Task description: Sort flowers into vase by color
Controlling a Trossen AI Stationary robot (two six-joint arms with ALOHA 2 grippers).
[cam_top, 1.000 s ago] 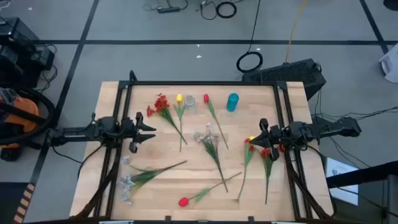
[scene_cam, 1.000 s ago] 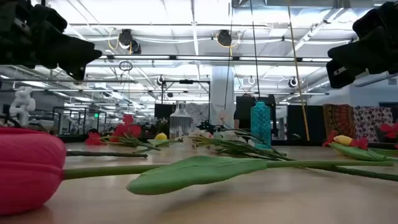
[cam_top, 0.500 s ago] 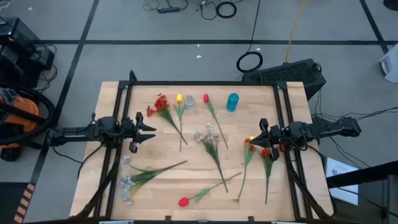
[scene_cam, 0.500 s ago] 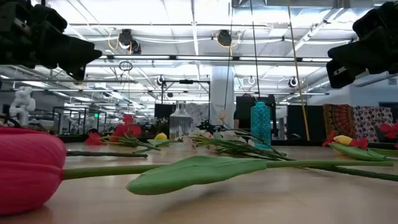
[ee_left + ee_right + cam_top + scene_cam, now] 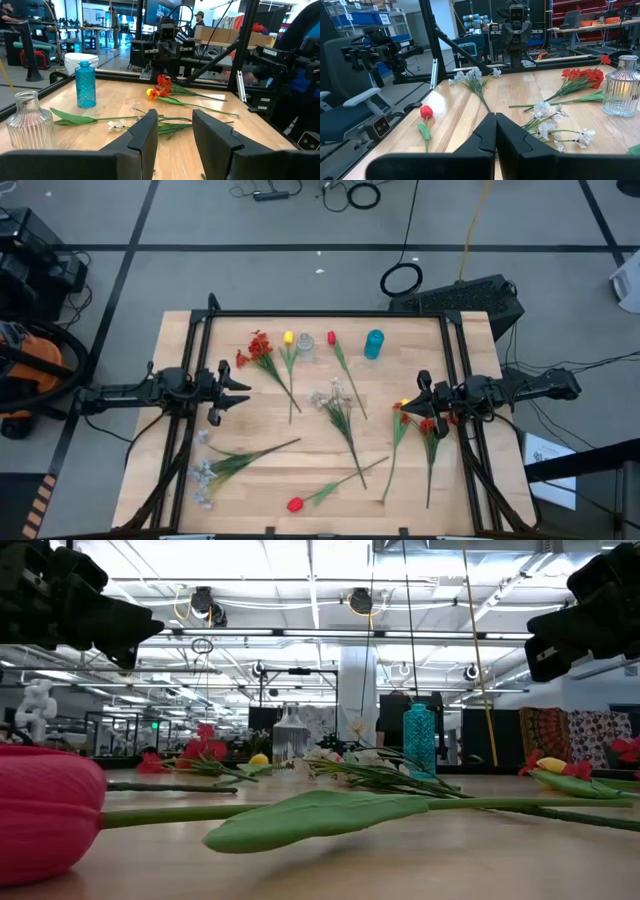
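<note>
Flowers lie flat on the wooden table. A red cluster, a yellow tulip and a red tulip lie at the far side by a clear glass vase and a blue vase. A white spray lies mid-table, a white-grey spray near left, a red tulip at the near edge. Red and yellow flowers lie at the right. My left gripper is open and empty, raised at the left. My right gripper is shut and empty, raised over the right-hand flowers.
A black frame runs around the table's far and side edges. The two vases stand upright near the far edge, the clear one left of the blue one in the low view. Bare wood shows between the flower stems.
</note>
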